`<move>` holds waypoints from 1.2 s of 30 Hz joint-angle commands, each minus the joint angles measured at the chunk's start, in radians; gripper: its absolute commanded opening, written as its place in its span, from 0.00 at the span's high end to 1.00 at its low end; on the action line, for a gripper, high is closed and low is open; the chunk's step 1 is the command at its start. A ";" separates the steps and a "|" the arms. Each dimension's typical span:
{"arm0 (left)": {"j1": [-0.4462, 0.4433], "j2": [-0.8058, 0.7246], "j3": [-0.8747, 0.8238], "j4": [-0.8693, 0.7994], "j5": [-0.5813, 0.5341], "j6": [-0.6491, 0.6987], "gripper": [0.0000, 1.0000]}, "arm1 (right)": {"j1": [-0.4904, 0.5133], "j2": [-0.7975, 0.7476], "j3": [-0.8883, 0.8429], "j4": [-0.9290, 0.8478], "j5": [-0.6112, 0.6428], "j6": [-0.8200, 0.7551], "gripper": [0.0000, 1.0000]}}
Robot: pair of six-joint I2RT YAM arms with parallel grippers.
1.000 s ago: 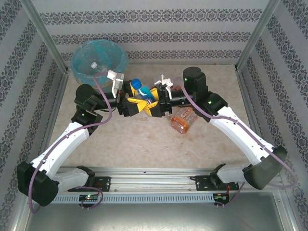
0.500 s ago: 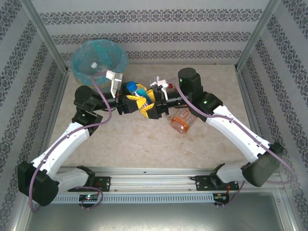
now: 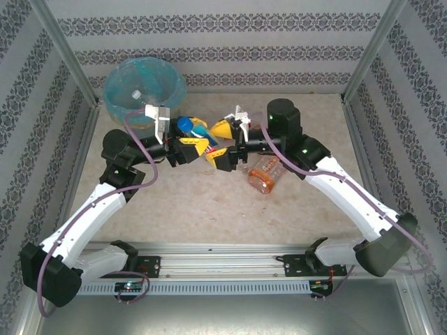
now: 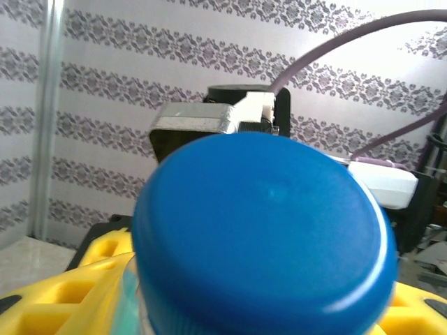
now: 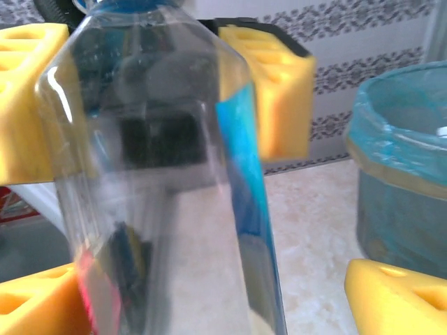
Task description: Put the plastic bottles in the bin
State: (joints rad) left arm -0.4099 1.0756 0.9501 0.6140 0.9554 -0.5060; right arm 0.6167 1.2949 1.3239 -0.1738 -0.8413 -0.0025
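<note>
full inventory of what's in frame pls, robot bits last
bin: 1, translucent with a light blue bag, far left corner of the table
bottle in the bin: 1 visible, clear with a pale cap, inside the bag
blue-capped bottle: 1, clear with a blue cap and label, held above the table near the bin
orange bottle: 1, orange, lying on the table right of centre
table: 1, beige marbled
walls: grey-white patterned, on three sides
left gripper: yellow fingers, shut on the blue-capped bottle
right gripper: yellow fingers, open either side of that bottle's body
</note>
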 commanded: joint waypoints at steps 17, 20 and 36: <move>0.106 0.024 0.293 -0.373 -0.467 0.327 0.71 | -0.073 -0.141 -0.106 0.193 0.436 -0.049 0.09; 0.151 0.067 0.374 -0.480 -0.634 0.362 0.71 | -0.074 -0.135 -0.120 0.197 0.437 -0.050 0.09; 0.442 0.542 0.639 -0.666 -0.762 0.425 0.68 | -0.075 -0.110 -0.119 0.163 0.435 -0.074 0.10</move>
State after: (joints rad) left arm 0.0113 1.5650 1.5341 0.0090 0.1970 -0.1150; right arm 0.5514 1.1835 1.1984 -0.0120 -0.4145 -0.0525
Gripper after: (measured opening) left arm 0.563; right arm 0.903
